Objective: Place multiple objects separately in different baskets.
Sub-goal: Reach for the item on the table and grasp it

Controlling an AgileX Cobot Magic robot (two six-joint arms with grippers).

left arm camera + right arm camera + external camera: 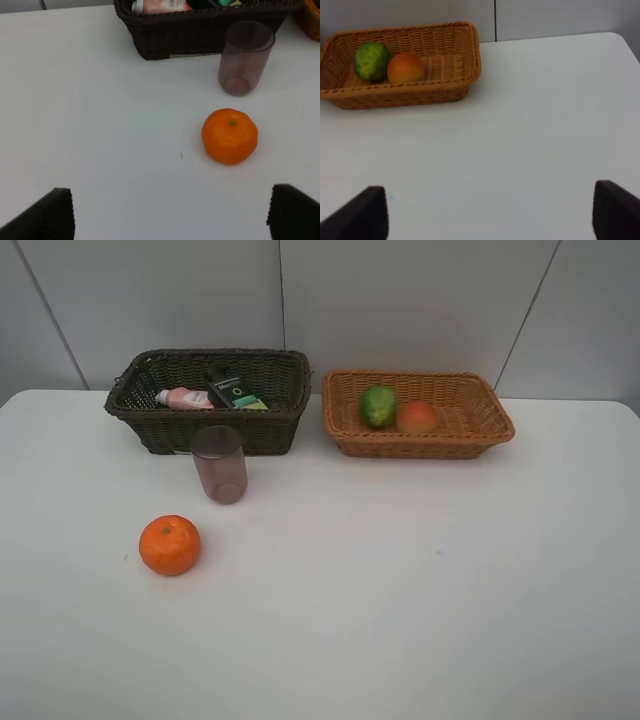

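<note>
Orange [169,545] and translucent purple cup [219,464] sit near the dark brown basket [150,426], while left gripper [172,215] and right gripper [491,212] gape wide, apparently empty.

Orange [230,135] on table [100,125]; purple cup [245,57] upright near dark basket [200,32]; left pincer [170,207] spread wide.

Lab-like test bench: white table [420,630], plain grey panelled wall [400,300] behind
</note>
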